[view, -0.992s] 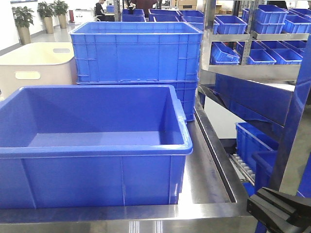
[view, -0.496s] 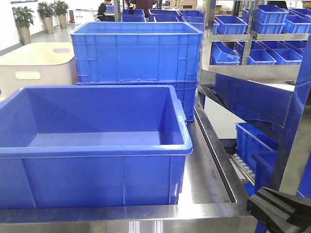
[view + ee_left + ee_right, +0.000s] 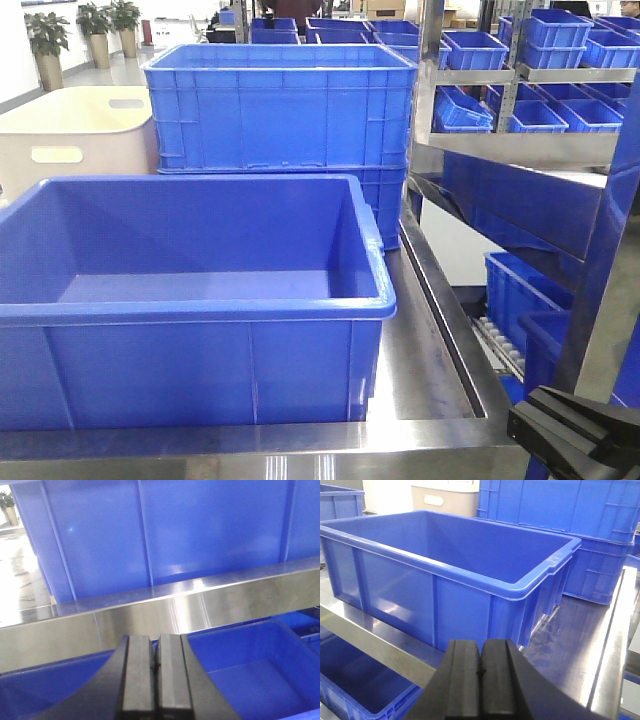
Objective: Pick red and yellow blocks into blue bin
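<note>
In the front-facing view, the blue bin (image 3: pixel 190 300) fills the lower left of the frame, standing on the steel tabletop (image 3: pixel 425 370). Its smooth inside is bare as far as can be seen. Behind it, in the upper middle, stand stacked ribbed blue crates (image 3: pixel 282 105), and a cream tub (image 3: pixel 75 140) with handle slots sits at the upper left. Shelves of smaller blue bins (image 3: pixel 530 70) occupy the upper right. A black part of an arm (image 3: pixel 570 430) shows at the lower right corner. Neither the red nor the yellow block appears in this view.

In the left wrist view, the left pincer (image 3: pixel 156 675) sits at the bottom centre, its two black pads pressed together with nothing between them. Above it runs the steel edge of the tabletop, with the bin's blue wall filling the top of the frame.

In the right wrist view, the right pincer (image 3: pixel 481 680) is at the bottom centre, likewise clenched and empty. The blue bin spans the middle, on the tabletop. No blocks are visible here either.
</note>
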`<state>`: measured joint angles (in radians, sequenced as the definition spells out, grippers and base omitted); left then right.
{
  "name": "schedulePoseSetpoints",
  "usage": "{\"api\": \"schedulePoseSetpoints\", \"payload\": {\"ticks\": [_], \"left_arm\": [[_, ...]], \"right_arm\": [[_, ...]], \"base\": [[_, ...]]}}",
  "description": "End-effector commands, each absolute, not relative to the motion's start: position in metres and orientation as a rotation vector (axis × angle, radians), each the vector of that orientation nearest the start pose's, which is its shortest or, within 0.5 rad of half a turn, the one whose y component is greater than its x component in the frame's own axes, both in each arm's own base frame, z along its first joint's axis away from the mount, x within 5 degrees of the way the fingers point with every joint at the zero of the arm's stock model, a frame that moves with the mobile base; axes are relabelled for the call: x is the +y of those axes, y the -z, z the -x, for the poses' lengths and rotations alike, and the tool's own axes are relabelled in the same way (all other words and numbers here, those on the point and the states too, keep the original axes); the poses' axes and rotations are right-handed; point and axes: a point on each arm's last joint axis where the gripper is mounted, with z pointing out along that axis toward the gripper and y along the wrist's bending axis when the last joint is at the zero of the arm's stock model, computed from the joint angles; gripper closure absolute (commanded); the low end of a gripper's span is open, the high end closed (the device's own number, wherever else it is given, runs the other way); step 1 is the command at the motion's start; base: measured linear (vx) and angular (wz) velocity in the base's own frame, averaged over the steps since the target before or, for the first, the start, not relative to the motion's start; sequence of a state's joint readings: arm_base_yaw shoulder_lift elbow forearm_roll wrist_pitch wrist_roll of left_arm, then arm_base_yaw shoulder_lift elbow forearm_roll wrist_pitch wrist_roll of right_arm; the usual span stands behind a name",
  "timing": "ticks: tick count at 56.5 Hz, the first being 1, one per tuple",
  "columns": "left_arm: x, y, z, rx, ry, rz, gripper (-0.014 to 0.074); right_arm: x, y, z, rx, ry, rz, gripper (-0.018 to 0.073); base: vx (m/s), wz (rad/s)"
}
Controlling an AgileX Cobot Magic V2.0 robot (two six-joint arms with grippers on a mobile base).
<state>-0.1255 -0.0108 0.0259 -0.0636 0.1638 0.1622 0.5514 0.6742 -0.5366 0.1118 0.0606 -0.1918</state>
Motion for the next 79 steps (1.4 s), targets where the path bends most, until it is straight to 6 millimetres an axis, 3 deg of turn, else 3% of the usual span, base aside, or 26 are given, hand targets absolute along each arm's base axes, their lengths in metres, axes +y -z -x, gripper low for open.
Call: {"api": "schedulePoseSetpoints", "payload": {"ticks": [1,32,37,41,54,60,68,79], "left_arm": [[-0.008,-0.205,-0.056,1.549,0.037,-0.169,0.0603],[-0.008,-0.205,-0.056,1.549,0.037,-0.169,0.0603],[-0.008,-0.205,-0.056,1.549,0.037,-0.169,0.0603],[-0.008,-0.205,-0.056,1.549,0.037,-0.169,0.0603],[-0.008,-0.205,-0.056,1.549,0.037,-0.169,0.0603],[-0.008,-0.205,-0.056,1.549,0.037,-0.169,0.0603],[-0.008,-0.205,-0.056,1.549,0.037,-0.169,0.0603],[-0.008,-0.205,-0.055,1.547,0.037,-0.169,0.0603]], "right_arm": [[0.075,-0.347,-0.124,1.501,-0.359,0.492,0.0569],[0.075,-0.347,-0.124,1.498,-0.359,0.491,0.0569],[0.074,-0.34,-0.122,1.502,-0.351,0.498,0.0569],[0.069,-0.327,-0.118,1.513,-0.31,0.519,0.0569],[0.031,-0.241,-0.087,1.614,-0.179,0.364,0.0569],[0.016,-0.212,-0.071,1.584,-0.106,0.253,0.0569],[0.008,-0.201,-0.055,1.497,-0.041,0.167,0.0569],[0.007,-0.199,-0.056,1.517,-0.024,0.158,0.0569]], "base": [[0.0,0.0],[0.0,0.0],[0.0,0.0],[0.0,0.0],[0.0,0.0],[0.0,0.0],[0.0,0.0],[0.0,0.0]]}}
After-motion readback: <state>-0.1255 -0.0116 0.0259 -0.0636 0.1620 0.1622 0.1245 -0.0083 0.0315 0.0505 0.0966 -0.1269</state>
